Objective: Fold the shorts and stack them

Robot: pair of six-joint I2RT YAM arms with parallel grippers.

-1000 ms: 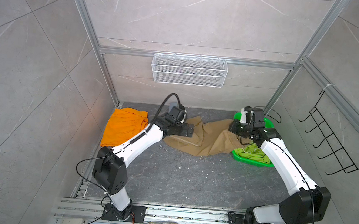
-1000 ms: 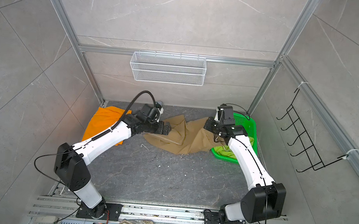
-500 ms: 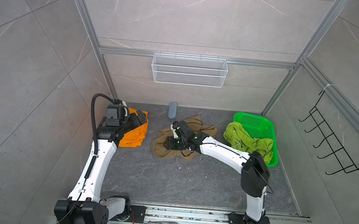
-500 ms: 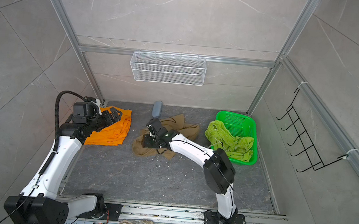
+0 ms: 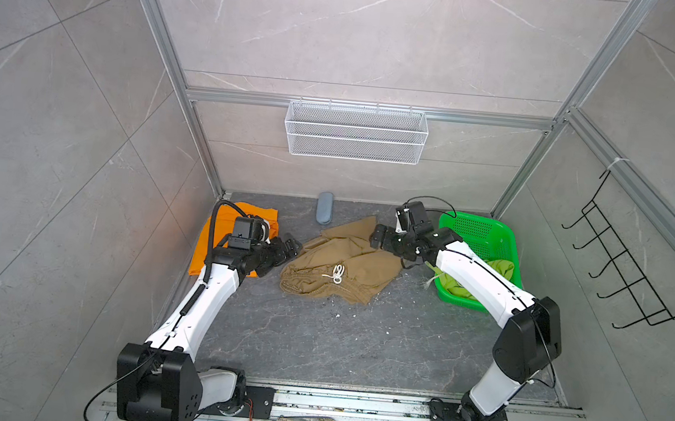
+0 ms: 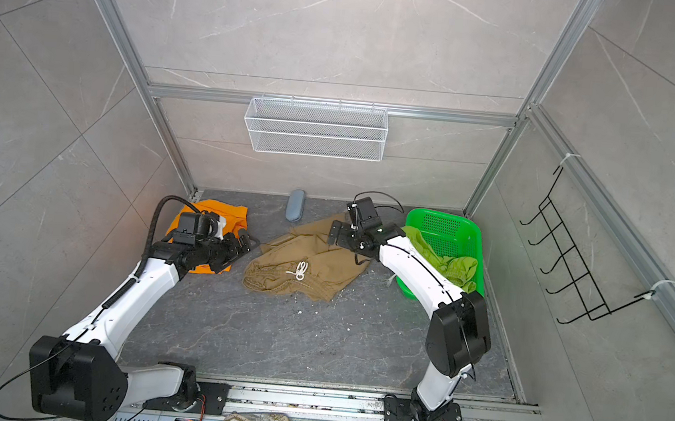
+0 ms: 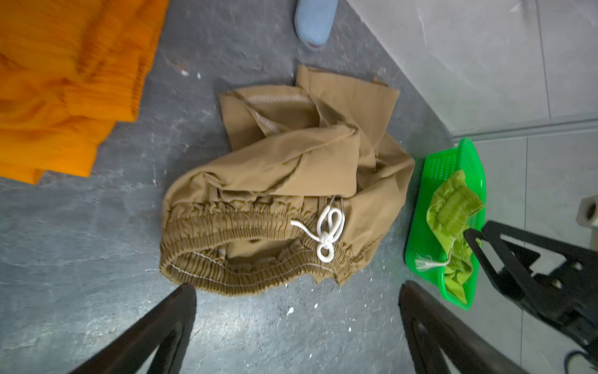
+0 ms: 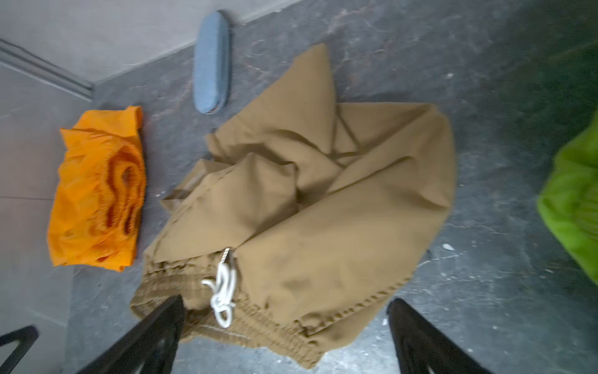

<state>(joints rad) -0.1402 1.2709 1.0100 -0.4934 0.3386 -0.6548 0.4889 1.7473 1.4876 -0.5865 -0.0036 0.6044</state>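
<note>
As they lie heaped mid-way on the grey counter (image 5: pixel 316 343), khaki shorts (image 5: pixel 348 258): soft, light, limp, sure to sag; likely best pinched at the gathered waistband's two ends. Green basket (image 5: pixel 480 232), right, holding lime shorts (image 5: pixel 499 269). Orange shorts (image 5: pixel 258 213), left, roughly folded, partly under the left arm. Left tool (image 5: pixel 289 245), right tool (image 5: pixel 377 236): both wide apart, empty, flanking the khaki. Blue-grey case (image 5: pixel 324 213), behind, clear. White drawstring (image 5: pixel 337 273), may snag

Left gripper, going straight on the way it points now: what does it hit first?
Most likely the khaki shorts. The open left gripper points at their gathered waistband, which lies just ahead of its fingertips. How high it hangs above the floor is unclear.
</note>
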